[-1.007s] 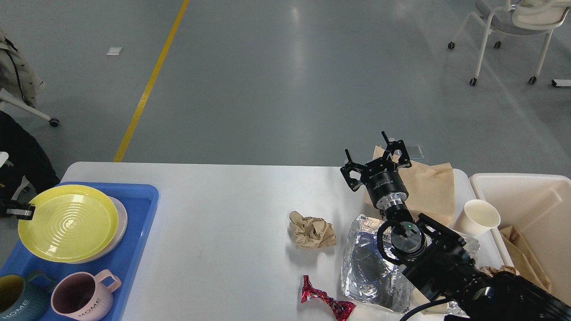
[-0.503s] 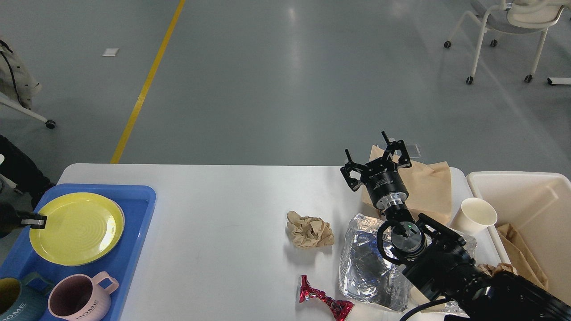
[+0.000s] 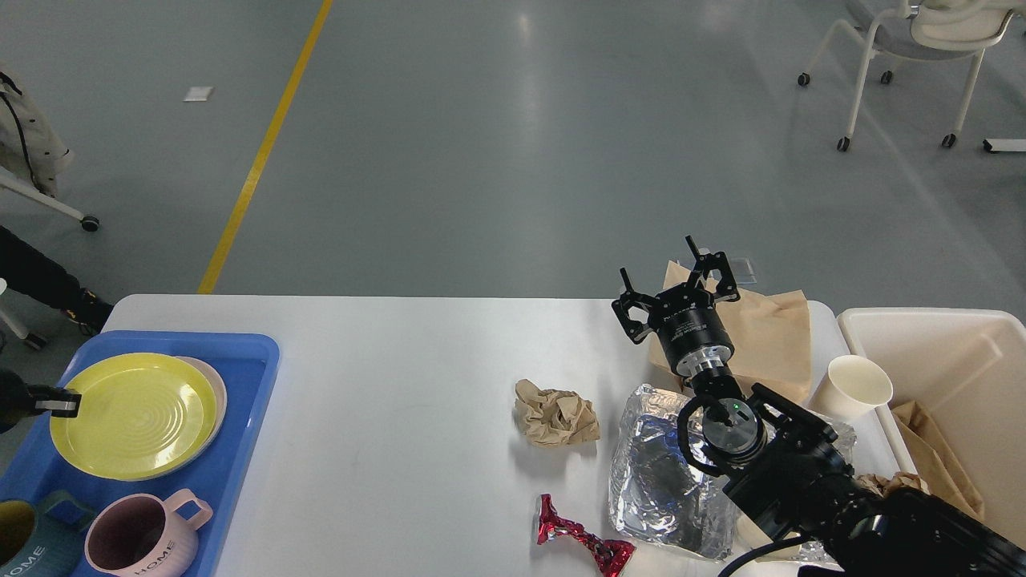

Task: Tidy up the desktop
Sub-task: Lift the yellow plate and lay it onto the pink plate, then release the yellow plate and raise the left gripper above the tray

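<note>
The white desktop [image 3: 401, 385] fills the lower view. My left gripper [image 3: 58, 401] reaches in at the far left, shut on the left rim of a yellow plate [image 3: 132, 417]. That plate is held over a cream plate [image 3: 218, 393] in the blue tray [image 3: 248, 361]. My right gripper [image 3: 675, 280] is open and empty, held up over the left edge of a flat brown paper bag [image 3: 769, 336]. On the desktop lie a crumpled brown paper ball [image 3: 557, 413], a red foil wrapper [image 3: 581, 541] and a crumpled silver foil sheet [image 3: 653, 481], partly under my right arm.
A white paper cup [image 3: 854, 389] stands by the cream bin [image 3: 946, 353], which holds brown paper. A pink mug [image 3: 136, 537] and a teal mug [image 3: 24, 545] sit in the tray's front. A wheeled chair [image 3: 906, 48] stands on the floor far right.
The yellow plate came down from a raised, tilted hold towards the tray, with my left gripper still at its rim. It is still held over the cream plate. My right arm has not moved.
</note>
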